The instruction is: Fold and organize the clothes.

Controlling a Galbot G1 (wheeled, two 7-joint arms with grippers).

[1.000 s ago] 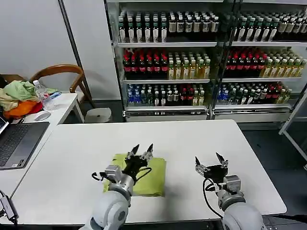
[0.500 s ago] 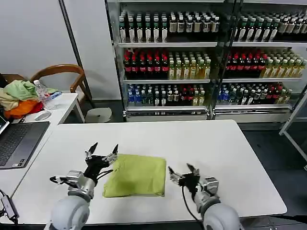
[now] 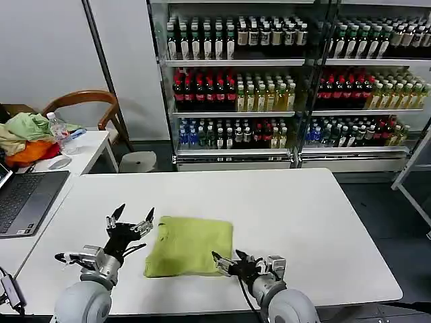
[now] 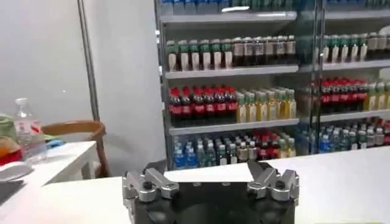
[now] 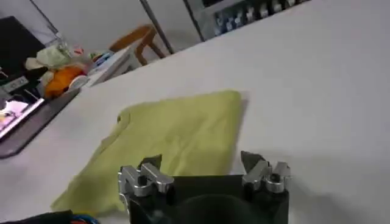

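1. Centrally, the T-shirt (image 3: 190, 245) lies folded into a rough rectangle on the white tabletop (image 3: 289, 208), toward its near edge, flat and touched by neither tool.
2. From the right wrist camera the T-shirt (image 5: 164, 140) shows its round neck at the corner nearer the side desk, with the folded edges fairly even.
3. At 9 o'clock of the T-shirt the left tool (image 3: 131, 221) hovers just beside the fabric, its fingers spread wide apart and holding nothing (tips pointing up and away from the robot).
4. The left wrist camera shows the left tool (image 4: 210, 182) with its two fingers well apart, facing the bottle shelves (image 4: 244, 91).
5. At about 5 o'clock of the T-shirt the right tool (image 3: 227, 260) sits low at the near right corner of the fabric, fingers apart and empty; whether a tip touches the cloth I cannot tell.
6. In its own wrist view the right tool (image 5: 204, 173) has open fingers aimed across the T-shirt.
7. On the side desk at 10 o'clock lie a heap of garments (image 3: 23, 138), a water bottle (image 3: 59, 133) and a laptop (image 3: 23, 202), well apart from the T-shirt.
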